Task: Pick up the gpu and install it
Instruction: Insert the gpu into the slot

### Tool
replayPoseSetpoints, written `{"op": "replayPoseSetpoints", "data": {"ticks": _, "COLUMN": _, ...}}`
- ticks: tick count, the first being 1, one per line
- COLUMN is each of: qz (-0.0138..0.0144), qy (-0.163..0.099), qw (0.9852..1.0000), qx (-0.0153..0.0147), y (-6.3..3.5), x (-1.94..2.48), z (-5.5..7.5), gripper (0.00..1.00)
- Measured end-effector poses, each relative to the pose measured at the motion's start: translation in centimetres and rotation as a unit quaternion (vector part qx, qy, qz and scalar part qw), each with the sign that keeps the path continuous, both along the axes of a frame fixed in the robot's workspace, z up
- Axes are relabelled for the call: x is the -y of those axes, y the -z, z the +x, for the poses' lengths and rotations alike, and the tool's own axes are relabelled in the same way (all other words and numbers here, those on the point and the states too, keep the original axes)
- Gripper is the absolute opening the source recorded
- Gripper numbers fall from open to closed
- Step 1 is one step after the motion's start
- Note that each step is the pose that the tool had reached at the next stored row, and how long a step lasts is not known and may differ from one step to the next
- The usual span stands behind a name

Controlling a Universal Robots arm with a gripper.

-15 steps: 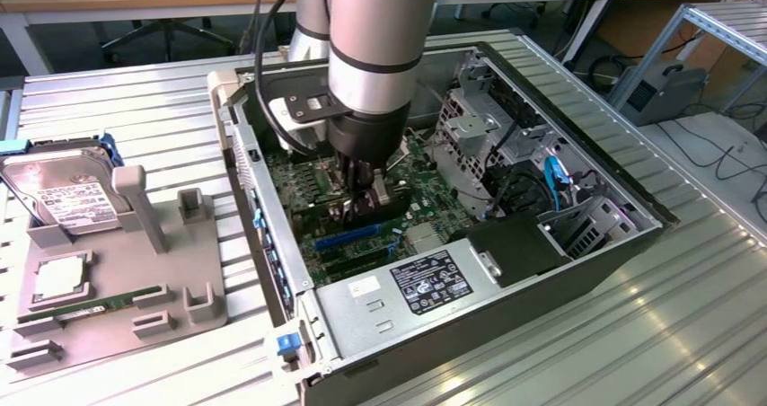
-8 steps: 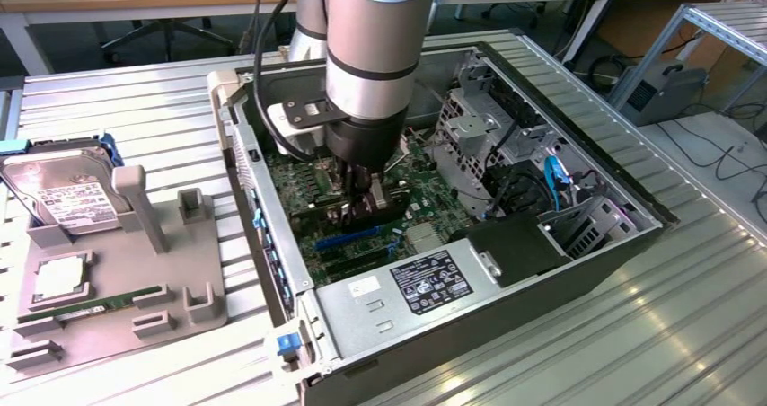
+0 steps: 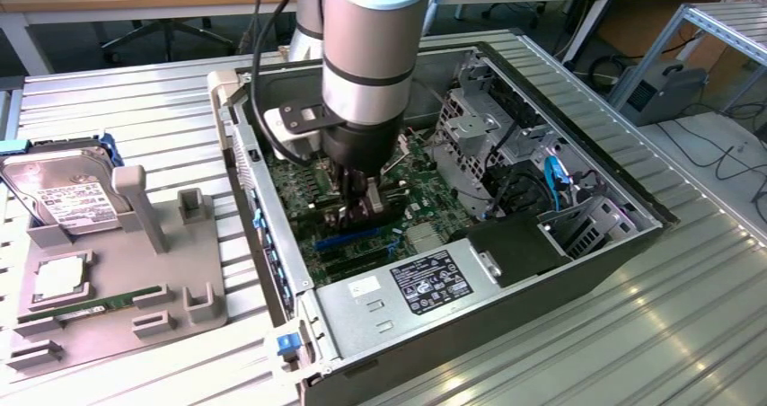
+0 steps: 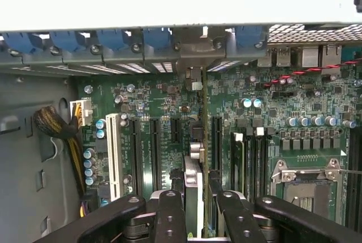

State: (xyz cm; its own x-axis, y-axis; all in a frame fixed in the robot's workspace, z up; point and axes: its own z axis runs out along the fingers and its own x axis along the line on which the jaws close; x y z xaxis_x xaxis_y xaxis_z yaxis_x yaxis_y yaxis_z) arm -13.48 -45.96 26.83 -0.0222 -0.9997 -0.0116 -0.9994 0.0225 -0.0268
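No words or numbers can be read anywhere in these pictures. The black sticker (image 3: 428, 283) on the silver power box (image 3: 396, 303) in the computer case has white print and small marks, but they are too tiny to make out. The white label (image 3: 74, 199) on the hard drive (image 3: 60, 190), on the exterior view's left, also has dark print that cannot be read, and so does the small print on the green board (image 4: 164, 113) in the wrist view.
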Motion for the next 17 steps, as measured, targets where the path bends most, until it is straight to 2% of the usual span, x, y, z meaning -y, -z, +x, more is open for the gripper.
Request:
{"op": "replayPoseSetpoints", "data": {"ticks": 9, "qz": 0.0000, "qy": 0.000, "qw": 1.0000, "qx": 0.0000, "y": 0.57, "x": 0.00, "z": -0.01, "gripper": 0.27}}
{"op": "replayPoseSetpoints", "data": {"ticks": 17, "qz": 0.0000, "qy": 0.000, "qw": 1.0000, "qx": 0.0000, "y": 0.66, "x": 0.00, "z": -0.01, "gripper": 0.27}}
